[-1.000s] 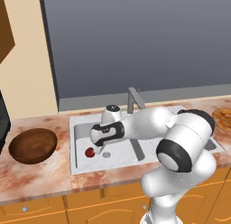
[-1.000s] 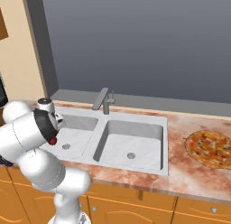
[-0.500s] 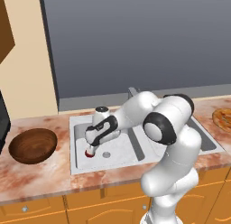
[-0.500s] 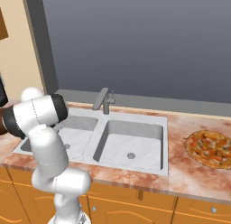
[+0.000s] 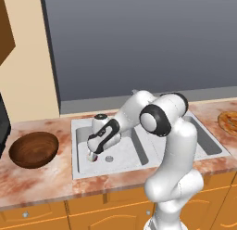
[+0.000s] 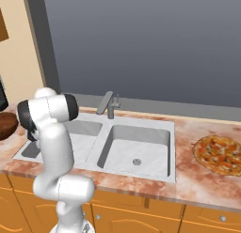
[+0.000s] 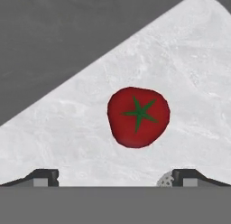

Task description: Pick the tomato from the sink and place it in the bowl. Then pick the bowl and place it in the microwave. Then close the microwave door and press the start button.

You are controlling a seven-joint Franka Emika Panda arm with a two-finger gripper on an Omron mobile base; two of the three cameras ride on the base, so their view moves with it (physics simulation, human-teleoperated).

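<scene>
The tomato [image 7: 138,116], red with a green star top, lies on the pale marbled floor of the sink's [image 5: 121,156] left basin. My gripper [image 7: 116,178] hangs just above it, open, with its dark fingertips [image 7: 43,177] set wide apart and nothing between them. In the left base view the gripper [image 5: 93,154] reaches down into that basin and covers most of the tomato. The brown wooden bowl [image 5: 34,149] stands on the counter to the left of the sink. The microwave is out of view apart from a dark edge [image 5: 3,124] at the far left.
A round metal drain [image 5: 109,158] sits just right of the tomato. The grey faucet [image 6: 109,104] rises behind the divider between the basins. A pizza [image 6: 219,154] lies on the counter at the far right. Orange cabinet fronts run below the counter edge.
My arm has swung its elbow up and back, and the hand has moved left and down into the left basin, closer to the tomato. Tomato and bowl have not moved.
</scene>
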